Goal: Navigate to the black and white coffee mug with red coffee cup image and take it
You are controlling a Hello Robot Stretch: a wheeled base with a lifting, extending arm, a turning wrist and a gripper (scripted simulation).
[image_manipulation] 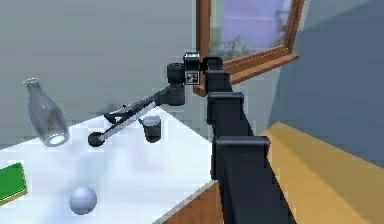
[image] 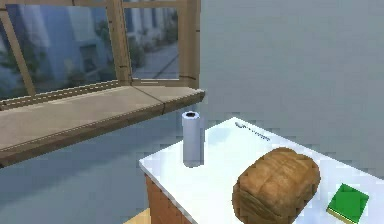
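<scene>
In the arm side view, we see a grey ball nearest on the white bench. Farther out, our hand reaches over the bench, with the dark mug standing at its 3 o'clock. The hand holds nothing.

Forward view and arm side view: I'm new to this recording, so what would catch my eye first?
In the forward view, a brown loaf of bread sits on the white counter, with a white roll standing behind it. In the arm side view, the dark arm reaches over the counter, its gripper near a dark mug and a glass bottle.
</scene>
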